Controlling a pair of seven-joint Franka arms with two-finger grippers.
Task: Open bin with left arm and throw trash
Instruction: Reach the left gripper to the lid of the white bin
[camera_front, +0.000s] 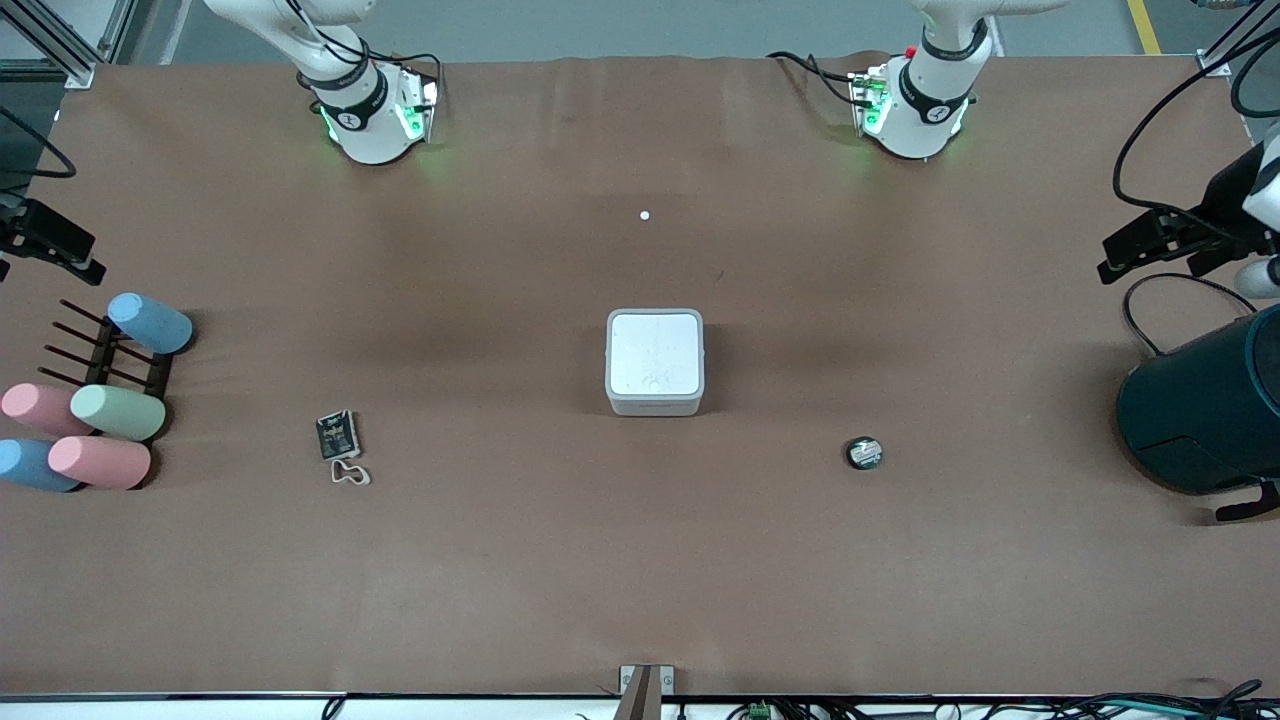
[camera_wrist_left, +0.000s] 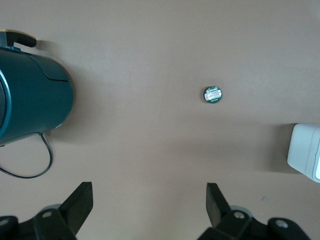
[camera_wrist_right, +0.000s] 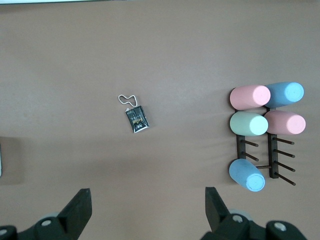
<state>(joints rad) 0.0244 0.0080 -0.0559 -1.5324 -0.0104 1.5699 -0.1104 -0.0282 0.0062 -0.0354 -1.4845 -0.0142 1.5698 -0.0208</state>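
Both jaws gape over bare table; bin (camera_front: 655, 361) sits shut mid-table.

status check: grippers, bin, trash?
Left gripper and right gripper open, empty, both arms waiting. Bin lid shut. Packet, loop, disc on table, nothing blocking.

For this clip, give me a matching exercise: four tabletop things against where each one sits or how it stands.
Things:
1. bin
2. black packet
3. dark disc
4. whitish loop

Places or states:
A. alone toward the left arm's end, nearer the front camera than the bin
B. mid-table, lid shut
C. beside the packet, nearer the front camera
D. toward the right arm's end, beside the loop

Pairs: 1-B, 2-D, 3-A, 4-C
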